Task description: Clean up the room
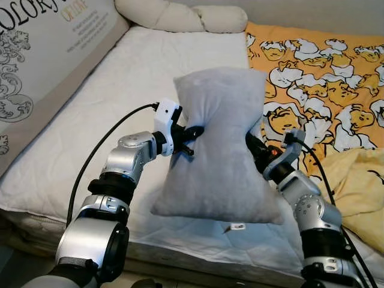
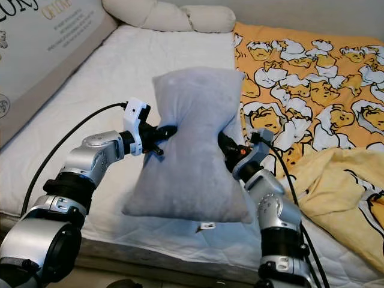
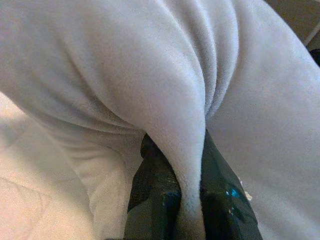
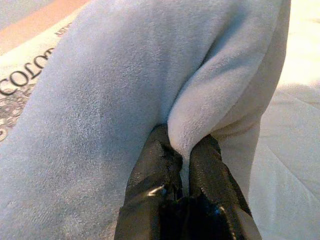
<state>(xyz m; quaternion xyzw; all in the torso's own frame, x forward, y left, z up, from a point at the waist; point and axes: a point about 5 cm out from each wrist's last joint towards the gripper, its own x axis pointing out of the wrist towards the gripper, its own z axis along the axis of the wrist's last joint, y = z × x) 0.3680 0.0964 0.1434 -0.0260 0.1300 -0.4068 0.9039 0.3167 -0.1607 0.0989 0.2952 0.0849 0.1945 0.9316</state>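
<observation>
A grey plush pillow (image 1: 221, 144) hangs upright above the bed's near edge, pinched at its waist from both sides. My left gripper (image 1: 193, 133) is shut on a fold of the pillow's left side (image 3: 187, 165). On the opposite side my right gripper (image 1: 255, 147) is shut on another fold (image 4: 187, 135). The pillow's lower corners droop over the white mattress (image 1: 108, 114), and a small tag (image 1: 237, 227) sticks out beneath it.
An orange cartoon-print blanket (image 1: 324, 72) covers the bed's right half, with a yellow bunched part (image 1: 360, 186) near the front right. A long cream bolster (image 1: 180, 15) lies along the far edge. A printed cushion (image 1: 42, 54) leans at the left.
</observation>
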